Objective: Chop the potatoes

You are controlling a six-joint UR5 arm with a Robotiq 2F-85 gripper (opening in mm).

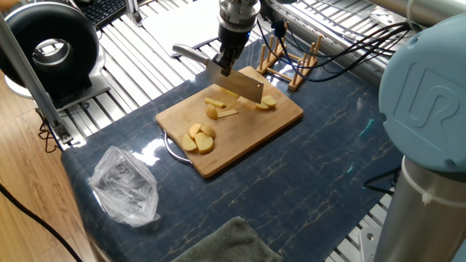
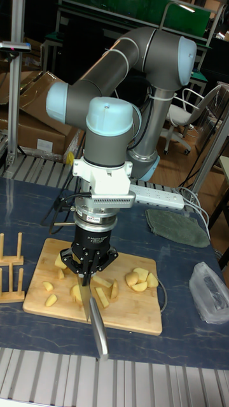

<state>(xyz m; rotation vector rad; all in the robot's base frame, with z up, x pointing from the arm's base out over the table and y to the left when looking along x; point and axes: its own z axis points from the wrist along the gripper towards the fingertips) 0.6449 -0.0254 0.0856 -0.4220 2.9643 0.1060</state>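
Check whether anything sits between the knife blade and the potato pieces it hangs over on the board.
Nothing visible does. The gripper is shut on the knife, whose blade hangs just above the bamboo board between the potato pieces. The wooden rack stands off the board's far side.

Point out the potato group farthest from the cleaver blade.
The stacked potato pieces near the bamboo board's front-left corner; the other pieces lie right beside the cleaver.
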